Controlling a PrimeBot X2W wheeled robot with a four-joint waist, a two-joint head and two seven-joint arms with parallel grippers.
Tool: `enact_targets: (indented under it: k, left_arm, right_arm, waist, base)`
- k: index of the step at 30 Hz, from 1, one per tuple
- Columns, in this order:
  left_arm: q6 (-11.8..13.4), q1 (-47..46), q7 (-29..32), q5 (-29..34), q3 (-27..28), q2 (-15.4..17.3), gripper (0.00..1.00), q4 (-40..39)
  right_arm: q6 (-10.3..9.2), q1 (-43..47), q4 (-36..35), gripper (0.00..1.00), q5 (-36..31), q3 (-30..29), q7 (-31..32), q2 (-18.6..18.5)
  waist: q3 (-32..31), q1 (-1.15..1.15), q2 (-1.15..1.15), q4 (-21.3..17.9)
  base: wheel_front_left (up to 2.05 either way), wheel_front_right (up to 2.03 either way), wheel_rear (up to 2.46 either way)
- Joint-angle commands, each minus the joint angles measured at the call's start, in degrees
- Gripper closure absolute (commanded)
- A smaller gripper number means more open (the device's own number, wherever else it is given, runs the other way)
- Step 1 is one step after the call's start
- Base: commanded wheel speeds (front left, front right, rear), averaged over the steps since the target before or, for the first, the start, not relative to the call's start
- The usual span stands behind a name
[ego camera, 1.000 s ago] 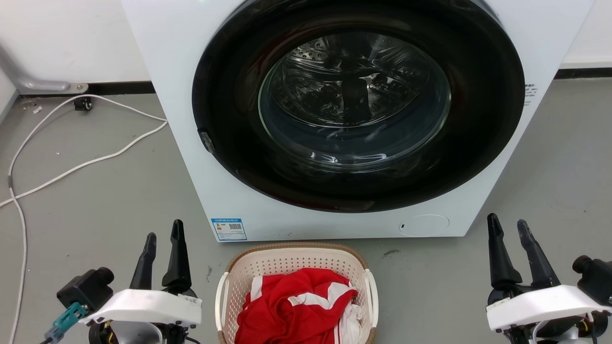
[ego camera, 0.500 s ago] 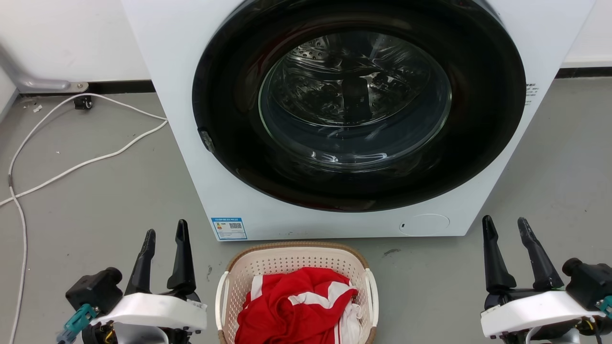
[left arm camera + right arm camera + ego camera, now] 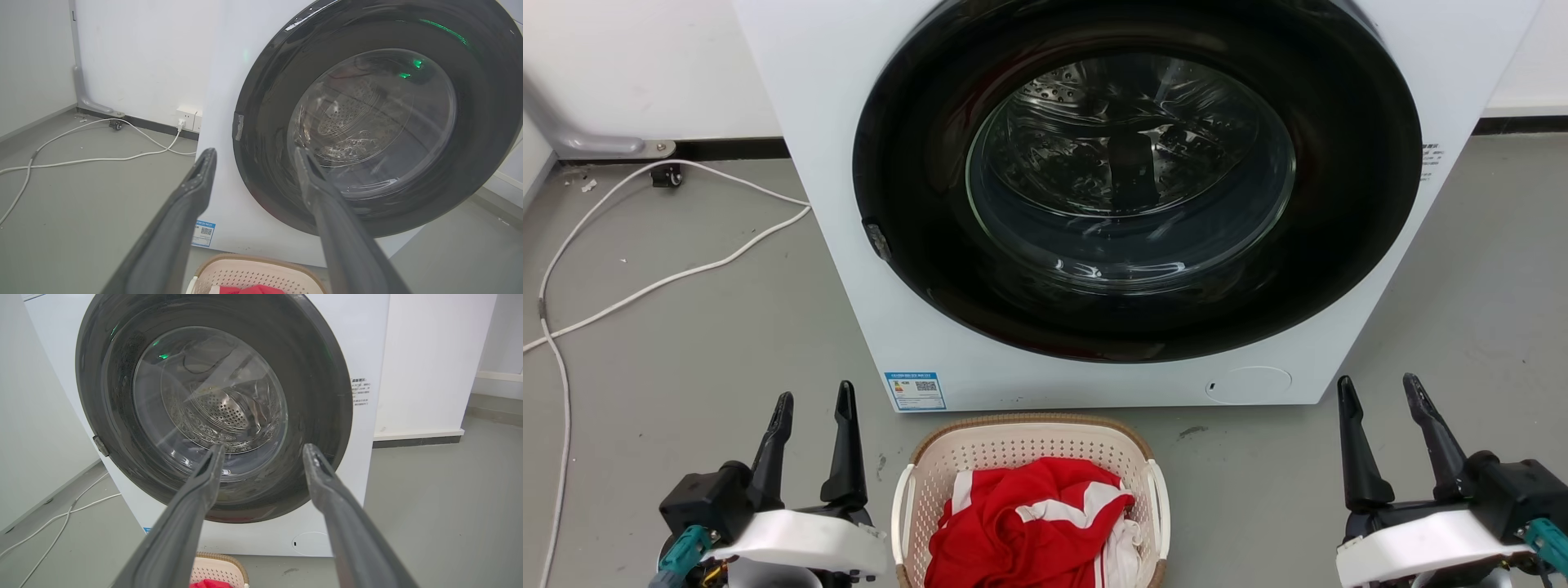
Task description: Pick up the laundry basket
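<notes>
The laundry basket (image 3: 1013,447) is small, cream and perforated, with a tan rim and white side handles. It stands on the floor at the bottom middle of the head view, just in front of the washer, and holds a red and white garment (image 3: 1025,523). Its far rim also peeks in as the basket (image 3: 261,273) and the basket (image 3: 218,569) in the two wrist views. My left gripper (image 3: 815,396) is open, off the basket's left side. My right gripper (image 3: 1378,382) is open, well to its right. Both hold nothing.
A white front-loading washer (image 3: 849,245) with a dark round door (image 3: 1131,175) fills the middle, shut. White cables (image 3: 645,286) trail over the grey floor on the left toward a wall socket (image 3: 186,118). Bare floor lies on both sides of the basket.
Both grippers have drifted slightly inward toward the basket. The right gripper's fingers have stayed wide open. Basket and washer have not moved.
</notes>
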Motion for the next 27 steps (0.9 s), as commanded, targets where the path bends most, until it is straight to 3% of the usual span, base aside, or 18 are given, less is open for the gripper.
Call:
enact_targets:
  k: [1,27]
  left_arm:
    - [-0.18,0.28,-0.47,1.48,-0.09,0.2,0.0,-0.38]
    - [0.58,1.66,-3.45,12.78,-0.97,0.22,0.0,-0.32]
  right_arm:
    - [0.0,0.4,-0.63,0.0,-1.54,0.14,-0.52,-0.23]
    - [-0.01,2.26,-1.56,0.0,-12.21,0.24,-3.49,-0.25]
  waist:
    - [-0.03,0.0,0.0,0.02]
    - [-0.31,0.0,0.0,0.19]
  base:
    - [0.0,0.0,0.0]
    - [0.0,0.0,0.0]
